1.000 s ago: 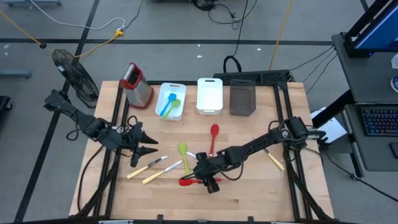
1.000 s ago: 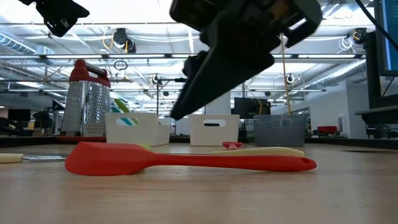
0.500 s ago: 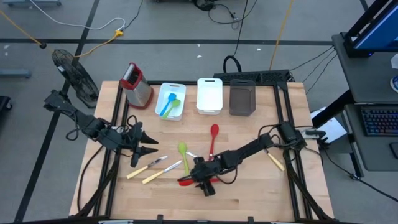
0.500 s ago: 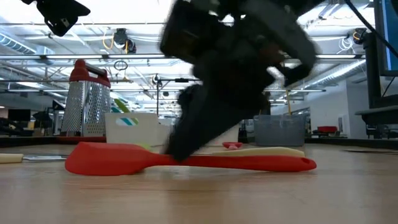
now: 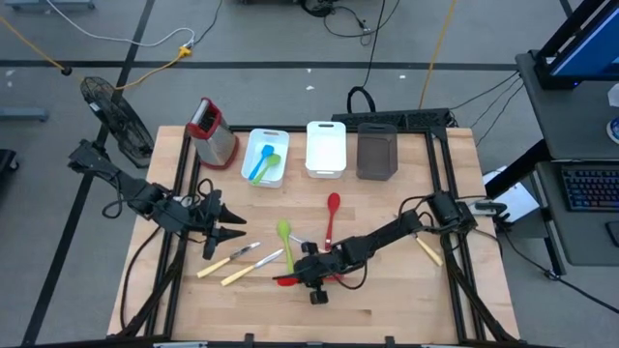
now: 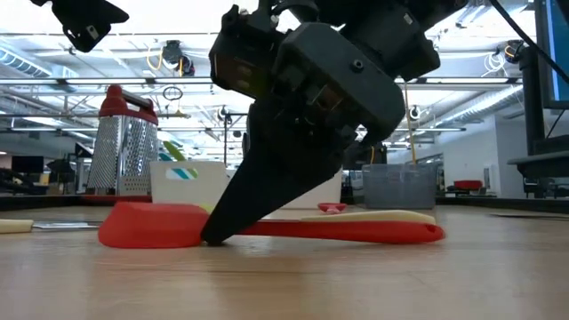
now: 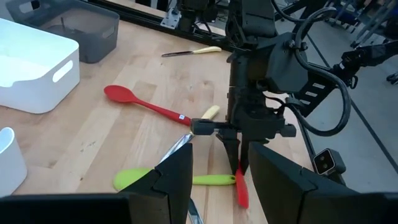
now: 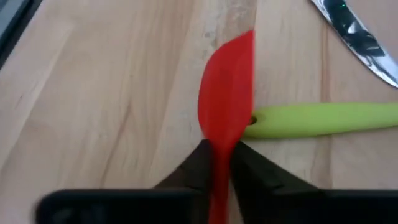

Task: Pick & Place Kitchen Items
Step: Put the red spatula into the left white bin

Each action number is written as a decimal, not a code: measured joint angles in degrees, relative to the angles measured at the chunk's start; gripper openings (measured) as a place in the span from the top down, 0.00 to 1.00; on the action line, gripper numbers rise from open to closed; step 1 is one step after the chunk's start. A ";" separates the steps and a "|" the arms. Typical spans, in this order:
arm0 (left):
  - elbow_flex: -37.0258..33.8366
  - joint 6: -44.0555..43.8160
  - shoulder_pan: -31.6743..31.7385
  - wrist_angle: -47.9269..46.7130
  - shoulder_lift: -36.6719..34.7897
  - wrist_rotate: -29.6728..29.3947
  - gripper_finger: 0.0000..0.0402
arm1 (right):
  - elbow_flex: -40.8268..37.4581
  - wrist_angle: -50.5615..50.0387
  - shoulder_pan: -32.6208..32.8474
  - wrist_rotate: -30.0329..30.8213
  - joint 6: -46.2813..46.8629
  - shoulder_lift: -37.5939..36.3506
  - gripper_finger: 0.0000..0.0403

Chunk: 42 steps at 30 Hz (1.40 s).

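Note:
A red spatula (image 5: 283,281) lies near the table's front middle, and my right gripper (image 5: 308,277) is down on it, shut on its handle. The low view shows its blade (image 6: 151,227) and its long handle (image 6: 364,233) on the wood. A green spoon (image 5: 284,238), a red spoon (image 5: 332,213) and two pale-handled knives (image 5: 242,263) lie flat close by. My left gripper (image 5: 232,228) hovers open at the table's left, holding nothing. My right gripper pinches the red spatula's handle just behind the blade (image 8: 219,154) between its two fingers, one on each side. The fingers (image 6: 233,209) slant down from the table's right side, their tips at the wood. The spatula lies flat on the table.
Along the far edge stand a red-topped grater (image 5: 213,130), a white bin (image 5: 253,172) holding a blue and a green spoon, a second white bin (image 5: 326,148) and a dark grey bin (image 5: 377,153). Another pale-handled knife (image 5: 427,249) lies by the right edge.
My right gripper has come down onto the red spatula from open above it, and has shut on its handle. The spatula stays on the table.

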 joint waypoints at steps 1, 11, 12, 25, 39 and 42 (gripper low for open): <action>0.00 0.00 0.00 -0.02 -0.02 0.00 0.60 | 0.00 -0.07 -0.04 -0.32 0.37 0.00 0.94; 0.00 0.22 0.00 -0.02 -0.01 0.00 0.60 | -0.09 -3.48 -0.15 -5.49 2.30 -1.74 0.96; 0.00 0.22 0.00 -0.03 -0.02 0.00 0.60 | -0.09 -3.86 -0.22 -5.72 2.20 -2.07 0.96; 0.00 -1.54 0.00 0.80 -0.02 0.02 0.60 | -0.33 -12.80 -2.02 -6.05 -0.35 -15.45 0.96; 0.00 -1.11 0.00 11.01 -0.02 0.03 0.60 | -0.32 2.14 -8.93 -3.32 9.49 -25.95 0.96; 0.00 0.66 0.00 11.23 0.01 -0.01 0.60 | -0.17 8.76 -10.53 -1.23 10.68 -26.76 0.96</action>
